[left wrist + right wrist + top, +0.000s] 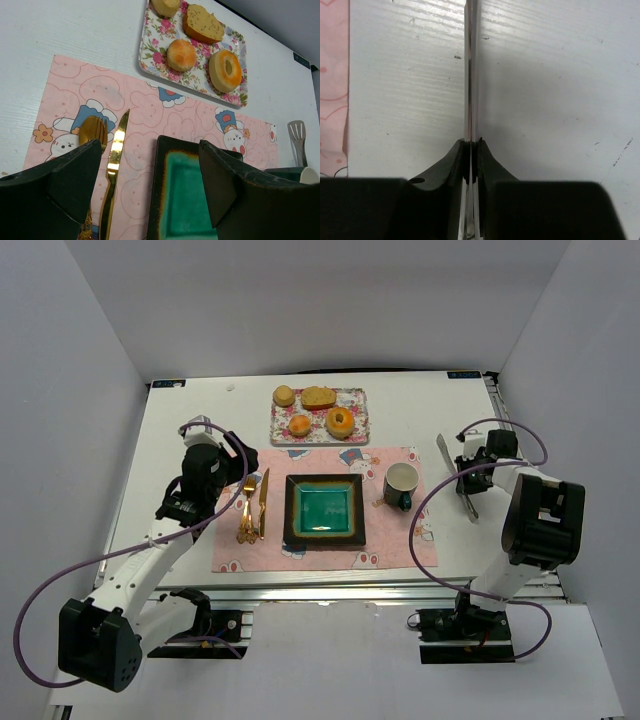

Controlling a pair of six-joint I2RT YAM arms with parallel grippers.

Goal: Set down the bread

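Glazed round bread point(299, 425) on floral tray point(150, 46), doughnut point(219, 77) beside it. Empty left gripper point(150, 152) is wide open; right gripper point(471, 146) is clamped on thin steel tongs point(470, 75).

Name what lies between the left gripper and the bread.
Left wrist view: only pink placemat and the floral tray's rim lie between the left gripper and the bread; knife and plate flank it.

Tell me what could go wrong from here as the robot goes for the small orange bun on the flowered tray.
One: the bread sits close to the doughnut and a slice on the tray, so the open left tool may bump or grab a neighbour.
Two: that tool hangs near the gold fork and knife and could knock them askew.
Three: the right tool is shut on tongs beside the mug; a swing might strike it.
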